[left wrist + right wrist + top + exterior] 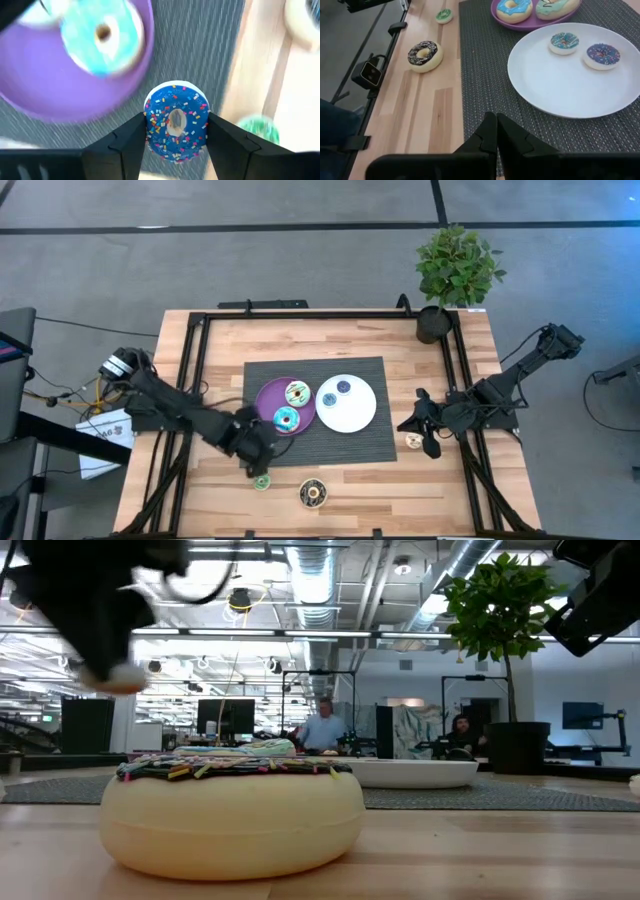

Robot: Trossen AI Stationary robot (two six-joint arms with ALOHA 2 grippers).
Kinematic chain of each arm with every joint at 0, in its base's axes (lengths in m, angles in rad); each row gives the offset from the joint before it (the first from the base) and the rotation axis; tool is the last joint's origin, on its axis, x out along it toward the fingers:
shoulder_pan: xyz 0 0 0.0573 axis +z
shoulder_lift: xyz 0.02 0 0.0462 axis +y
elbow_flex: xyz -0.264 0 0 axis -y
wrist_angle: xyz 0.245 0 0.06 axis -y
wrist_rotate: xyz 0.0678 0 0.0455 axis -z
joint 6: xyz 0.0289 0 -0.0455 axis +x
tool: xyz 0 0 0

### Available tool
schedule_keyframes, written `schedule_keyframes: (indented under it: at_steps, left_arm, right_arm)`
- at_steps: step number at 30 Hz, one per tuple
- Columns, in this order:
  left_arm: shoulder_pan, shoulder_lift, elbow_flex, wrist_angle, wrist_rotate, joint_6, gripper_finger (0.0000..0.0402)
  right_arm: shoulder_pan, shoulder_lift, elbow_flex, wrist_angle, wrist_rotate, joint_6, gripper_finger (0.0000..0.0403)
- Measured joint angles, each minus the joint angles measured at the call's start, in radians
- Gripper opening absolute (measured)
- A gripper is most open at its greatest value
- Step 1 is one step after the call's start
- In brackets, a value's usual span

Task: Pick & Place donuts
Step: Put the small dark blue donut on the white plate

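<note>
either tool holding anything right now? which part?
Left tool grips the blue sprinkled donut by its outer rim, a finger on each opposite side. Right tool is shut on nothing, above the bare table beside the mat.

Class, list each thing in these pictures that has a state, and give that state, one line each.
Left end effector: shut on blue sprinkled donut.
Right end effector: shut, empty.
Purple plate: holds two donuts.
White plate: holds two small donuts.
Chocolate donut: loose on table.
Green donut: loose on table.
</note>
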Motion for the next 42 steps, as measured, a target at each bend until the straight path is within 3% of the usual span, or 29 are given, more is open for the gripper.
schedule_keyframes:
  at_steps: [7,11,18,26,31,42]
  left_arm:
    - [0.163,0.0,0.13,0.019,-0.071,0.244,0.0183]
    - [0.258,0.003,0.176,0.118,-0.069,0.363,0.0183]
    - [0.383,0.176,0.292,0.281,-0.001,0.55,0.0183]
    - [0.432,0.47,0.528,0.263,0.069,0.694,0.0183]
    - [0.441,0.598,0.607,0.225,0.125,0.703,0.0183]
    - [0.442,0.658,0.618,0.188,0.129,0.696,0.0183]
  right_arm:
    - [0.0,0.0,0.0,0.0,0.0,0.004,0.0]
    - [0.0,0.0,0.0,0.0,0.0,0.004,0.0]
    - [0.0,0.0,0.0,0.0,-0.002,0.038,0.0]
    - [0.0,0.0,0.0,0.0,-0.003,0.038,0.0]
    - [0.0,0.0,0.0,0.0,-0.003,0.038,0.0]
    - [0.0,0.0,0.0,-0.001,-0.003,0.038,0.0]
